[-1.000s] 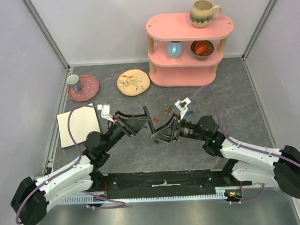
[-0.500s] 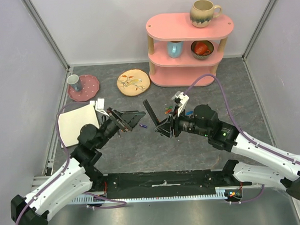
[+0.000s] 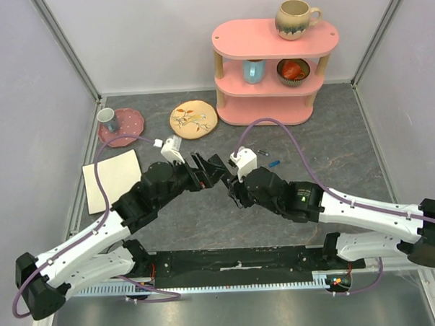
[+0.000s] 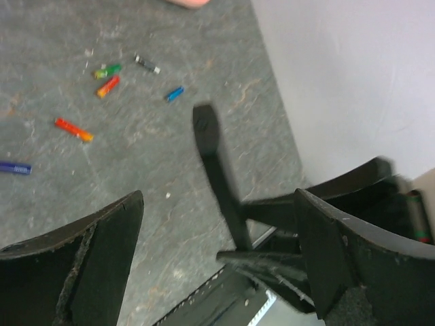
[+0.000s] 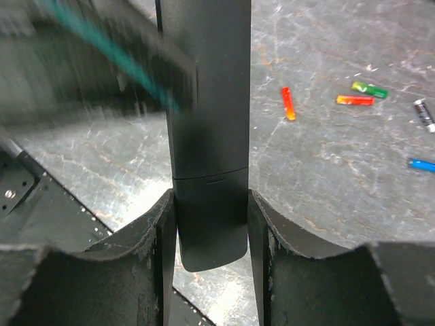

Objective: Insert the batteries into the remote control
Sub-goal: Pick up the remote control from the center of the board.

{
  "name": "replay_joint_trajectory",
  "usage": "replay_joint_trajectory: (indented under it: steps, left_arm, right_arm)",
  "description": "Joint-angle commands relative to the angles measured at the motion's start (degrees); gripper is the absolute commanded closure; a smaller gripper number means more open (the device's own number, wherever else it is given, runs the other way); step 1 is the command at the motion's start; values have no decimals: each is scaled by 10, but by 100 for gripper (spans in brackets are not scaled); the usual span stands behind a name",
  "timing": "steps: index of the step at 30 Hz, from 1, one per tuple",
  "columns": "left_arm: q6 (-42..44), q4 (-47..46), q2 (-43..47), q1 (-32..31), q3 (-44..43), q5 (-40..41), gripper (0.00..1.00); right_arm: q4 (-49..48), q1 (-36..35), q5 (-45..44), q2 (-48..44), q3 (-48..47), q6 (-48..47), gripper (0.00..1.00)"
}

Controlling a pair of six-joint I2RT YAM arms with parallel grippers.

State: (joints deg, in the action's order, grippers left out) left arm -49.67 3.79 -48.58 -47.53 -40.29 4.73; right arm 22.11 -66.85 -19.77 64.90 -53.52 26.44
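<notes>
The remote control (image 5: 207,136) is a long black bar standing upright between the fingers (image 5: 153,238) of my right gripper (image 5: 209,197), which is shut on its lower end. In the top view the right gripper (image 3: 233,187) sits mid-table, close to the left gripper (image 3: 212,169). My left gripper (image 4: 217,204) is open and holds nothing, and the remote control (image 4: 211,149) rises in front of its gap. The batteries lie loose on the table beyond: green (image 4: 107,70), orange (image 4: 107,86), blue (image 4: 174,94) and red-orange (image 4: 73,129). In the top view the arms hide most of them.
A pink three-tier shelf (image 3: 271,74) with mugs stands at the back right. A floral plate (image 3: 193,119) and a pink plate (image 3: 122,128) with a cup lie at the back left. A white pad (image 3: 111,180) lies at the left. Walls close in on three sides.
My left gripper opened and pulled back to the left, then swung in again toward the remote. The right gripper carried the remote downward, still shut on it.
</notes>
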Motion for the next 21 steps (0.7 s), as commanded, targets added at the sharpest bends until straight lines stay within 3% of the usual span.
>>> replay_joint_trajectory:
  steps: [1,8,19,21]
  left_arm:
    - [12,46,-14,-39,-18,63,6]
    - [-15,39,-44,-49,-26,88,28]
    - [-24,22,-75,-49,-50,107,38]
    - [-25,9,-81,-49,-48,106,44]
  right_arm:
    - [-1,-19,-104,8,-44,5,69]
    - [5,-56,-155,36,-73,2,69]
    - [11,-68,-176,52,-78,10,69]
    - [10,-71,-175,54,-77,12,69]
